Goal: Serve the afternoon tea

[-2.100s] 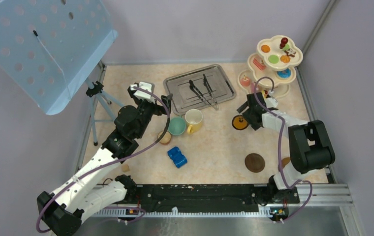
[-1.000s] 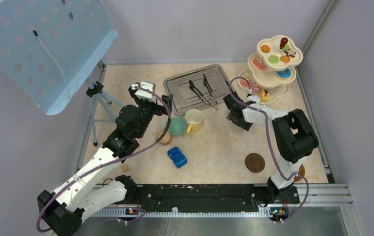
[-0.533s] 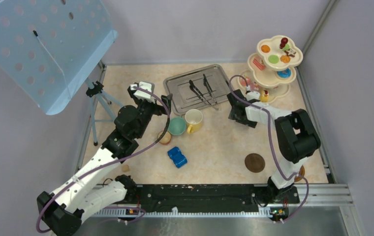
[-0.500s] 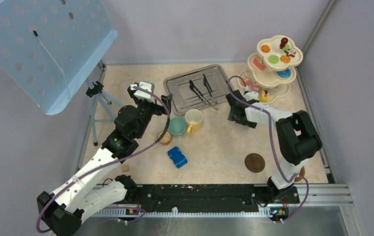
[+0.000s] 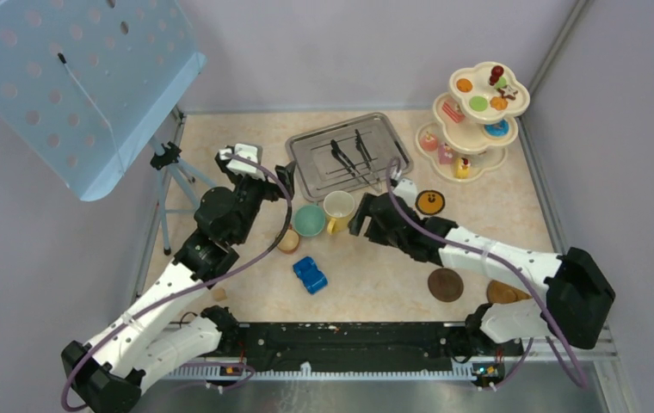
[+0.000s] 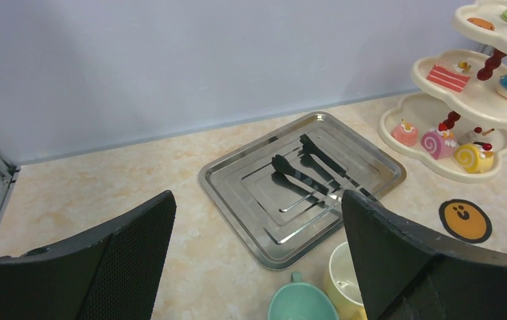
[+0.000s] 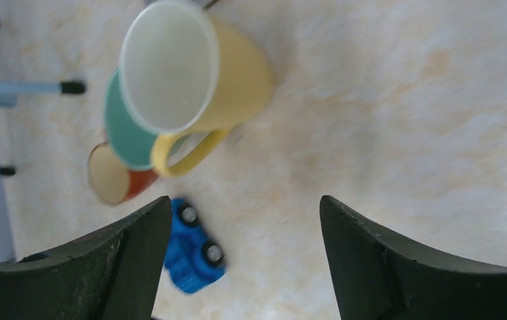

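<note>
The yellow-and-cream mug point(image 5: 338, 210), teal cup point(image 5: 309, 220) and small brown cup point(image 5: 288, 241) stand clustered mid-table. My right gripper point(image 5: 360, 220) is open just right of the mug, nothing between its fingers point(image 7: 377, 267); its wrist view shows the mug point(image 7: 191, 73), teal cup point(image 7: 119, 137) and brown cup point(image 7: 111, 177). My left gripper point(image 5: 287, 175) hangs open above and behind the cups, empty. A smiley-face coaster point(image 5: 429, 202) lies flat near the cream three-tier stand point(image 5: 478, 120), which carries small cakes. A plain brown coaster point(image 5: 445, 285) lies further forward, and another point(image 5: 502, 291) is partly under my right arm.
A steel tray point(image 5: 349, 155) with two black tongs point(image 6: 311, 170) sits at the back centre. A blue toy car point(image 5: 310, 275) lies in front of the cups. A tripod with a perforated blue panel point(image 5: 83, 82) stands at the back left.
My right arm swung left from beside the stand to beside the yellow mug, leaving the smiley-face coaster flat on the table. My left arm shifted slightly.
</note>
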You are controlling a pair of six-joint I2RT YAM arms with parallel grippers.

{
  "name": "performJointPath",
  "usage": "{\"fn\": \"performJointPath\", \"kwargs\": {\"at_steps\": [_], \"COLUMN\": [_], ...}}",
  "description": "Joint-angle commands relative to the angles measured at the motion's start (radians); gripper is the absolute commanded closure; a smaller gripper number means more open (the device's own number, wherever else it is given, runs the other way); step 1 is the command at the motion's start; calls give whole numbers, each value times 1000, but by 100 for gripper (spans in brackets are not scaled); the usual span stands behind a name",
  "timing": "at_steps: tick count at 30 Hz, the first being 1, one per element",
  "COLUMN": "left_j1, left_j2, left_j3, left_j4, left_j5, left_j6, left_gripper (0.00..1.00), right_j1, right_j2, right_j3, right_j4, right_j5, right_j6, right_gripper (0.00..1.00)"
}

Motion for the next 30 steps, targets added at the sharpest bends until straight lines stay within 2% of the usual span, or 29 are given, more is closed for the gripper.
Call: {"fn": "performJointPath", "kwargs": {"at_steps": [1, 4, 7, 10, 14, 23, 30], "left_j1": [0, 0, 0, -1, 0, 1, 14], "left_j2": [-23, -33, -53, -89, -167, -281, -289], "left_j3": [28, 30, 33, 32, 21, -43, -40], "left_j4": [42, 43, 42, 48, 56, 141, 137], "left_j5": [-31, -32, -53, -97, -165, -207, -189], "left_j6": [4, 5, 5, 20, 39, 83, 73], "left_gripper": [1, 1, 1, 1, 1, 1, 1], "right_j1": [165, 254, 306, 313, 318, 320, 319], "right_j2": [62, 154, 246, 345, 443, 632, 749], "right_j3": [75, 155, 212, 277, 337, 491, 631], "right_j4": [134, 69, 107, 133, 162, 77, -57], "right_j5": [74, 105, 72, 5, -9, 10, 37], "right_j6": [143, 275, 288, 265, 224, 211, 249], "right_gripper": [22, 23, 24, 29, 38, 43, 58]}}
